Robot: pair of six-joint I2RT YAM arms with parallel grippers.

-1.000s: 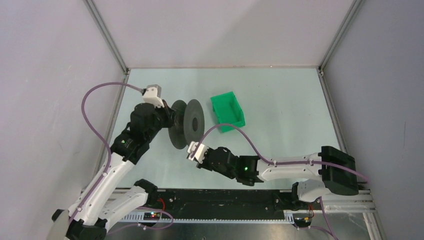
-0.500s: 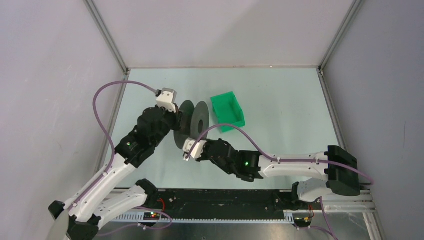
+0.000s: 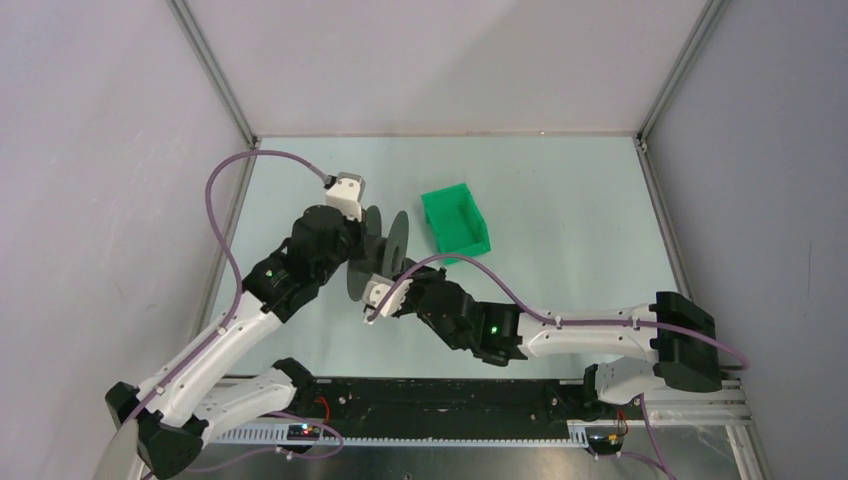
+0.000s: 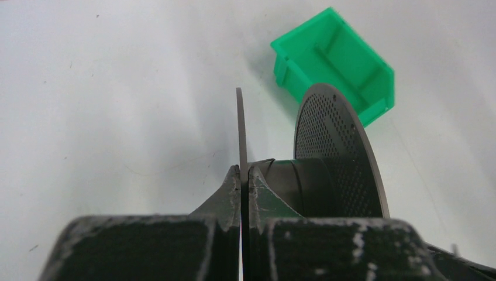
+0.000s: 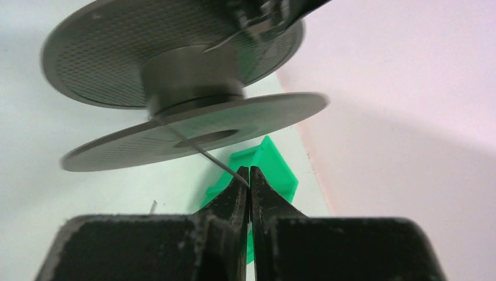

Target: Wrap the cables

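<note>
A dark grey spool (image 3: 388,243) is held off the table, its axis roughly level. My left gripper (image 3: 362,240) is shut on the edge of one thin flange (image 4: 240,132), with the hub (image 4: 298,178) and the perforated far flange (image 4: 339,146) just to its right. A thin grey cable (image 5: 205,153) runs taut from the spool's hub (image 5: 193,79) down to my right gripper (image 5: 248,174), which is shut on it. In the top view my right gripper (image 3: 373,305) sits just below and in front of the spool. A turn of cable lies on the hub (image 4: 266,160).
A green plastic bin (image 3: 455,225) stands on the table right of the spool, also visible in the left wrist view (image 4: 333,58) and the right wrist view (image 5: 270,167). Purple hoses arch over both arms. The enclosure walls (image 3: 120,150) stand close on the left.
My left arm has turned the spool a little. My right gripper has risen, closer under the spool, still shut on the cable.
</note>
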